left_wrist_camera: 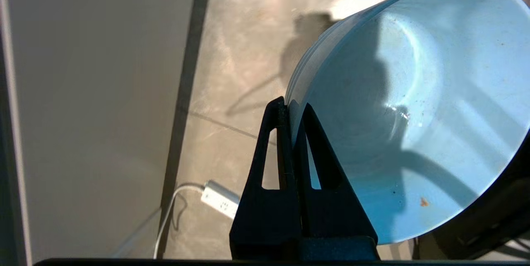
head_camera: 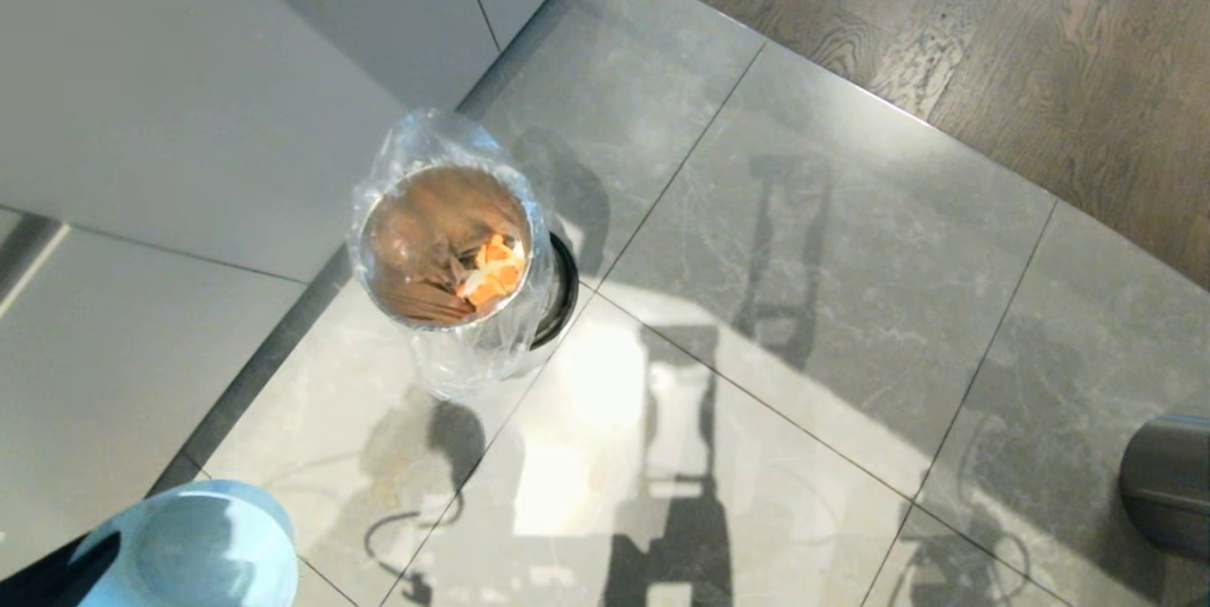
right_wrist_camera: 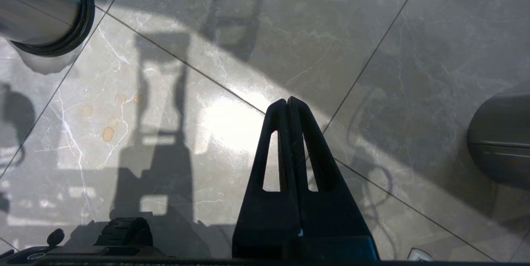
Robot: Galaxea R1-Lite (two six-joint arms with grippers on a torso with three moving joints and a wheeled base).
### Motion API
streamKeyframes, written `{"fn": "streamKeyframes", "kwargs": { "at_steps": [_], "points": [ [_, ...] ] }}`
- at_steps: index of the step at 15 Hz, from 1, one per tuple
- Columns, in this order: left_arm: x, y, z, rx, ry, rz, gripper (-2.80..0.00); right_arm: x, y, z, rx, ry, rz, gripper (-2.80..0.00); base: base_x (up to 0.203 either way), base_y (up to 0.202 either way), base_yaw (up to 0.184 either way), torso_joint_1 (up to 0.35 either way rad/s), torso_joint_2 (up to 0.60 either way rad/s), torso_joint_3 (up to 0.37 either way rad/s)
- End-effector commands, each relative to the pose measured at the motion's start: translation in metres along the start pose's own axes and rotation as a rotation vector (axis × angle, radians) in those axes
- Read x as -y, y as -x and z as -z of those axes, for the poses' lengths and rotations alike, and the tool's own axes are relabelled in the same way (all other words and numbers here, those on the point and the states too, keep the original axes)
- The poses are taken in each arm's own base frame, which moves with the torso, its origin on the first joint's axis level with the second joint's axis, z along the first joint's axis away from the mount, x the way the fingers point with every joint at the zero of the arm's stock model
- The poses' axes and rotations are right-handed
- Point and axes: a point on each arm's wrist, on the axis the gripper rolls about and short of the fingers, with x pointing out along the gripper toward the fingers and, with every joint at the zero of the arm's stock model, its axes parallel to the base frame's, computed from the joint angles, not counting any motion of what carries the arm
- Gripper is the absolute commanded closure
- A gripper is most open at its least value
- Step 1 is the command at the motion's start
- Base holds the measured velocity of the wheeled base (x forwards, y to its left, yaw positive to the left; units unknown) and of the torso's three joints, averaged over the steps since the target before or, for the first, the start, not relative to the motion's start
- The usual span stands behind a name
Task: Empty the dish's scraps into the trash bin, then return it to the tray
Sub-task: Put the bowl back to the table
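One trash bin stands on the tiled floor beside grey cabinets, scraps inside. The left gripper pinches the empty dish's rim; the right gripper hangs closed, empty.

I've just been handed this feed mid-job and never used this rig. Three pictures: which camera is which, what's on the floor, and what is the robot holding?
The wide picture comes from the robot's head, looking down at a tiled floor. The other two come from cameras on its wrists, looking out past black two-fingered grippers.

On the floor stands the trash bin, a steel can lined with clear plastic. The scraps lie inside it as orange and yellow pieces. A darker bin shows at the right edge.

The left gripper is shut on the rim of the dish, a pale blue bowl that looks empty apart from specks. In the head view, the dish is at the lower left.

The right gripper is shut, empty, over bare floor.

No tray is in view.
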Motion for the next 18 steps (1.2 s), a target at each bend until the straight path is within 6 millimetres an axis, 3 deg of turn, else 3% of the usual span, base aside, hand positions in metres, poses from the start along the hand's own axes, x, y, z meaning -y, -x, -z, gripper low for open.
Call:
{"fn": "streamKeyframes", "kwargs": {
  "at_steps": [1, 5, 9, 18],
  "points": [
    [-0.001, 0.015, 0.024, 0.056, 0.064, -0.102, 0.0, 0.0, 0.0, 0.0, 0.001, 0.001, -0.001, 0.0, 0.0, 0.0, 0.0, 0.0, 0.0, 0.0],
    [0.007, 0.023, 0.055, 0.121, 0.175, -0.129, 0.0, 0.0, 0.0, 0.0, 0.001, 0.001, -0.001, 0.0, 0.0, 0.0, 0.0, 0.0, 0.0, 0.0],
    [0.009, 0.021, 0.056, 0.096, 0.251, -0.137, 0.0, 0.0, 0.0, 0.0, 0.001, 0.001, -0.001, 0.0, 0.0, 0.0, 0.0, 0.0, 0.0, 0.0],
    [0.02, 0.02, 0.067, 0.06, 0.296, 0.015, 0.0, 0.0, 0.0, 0.0, 0.0, 0.001, -0.001, 0.0, 0.0, 0.0, 0.0, 0.0, 0.0, 0.0]
  ]
}}
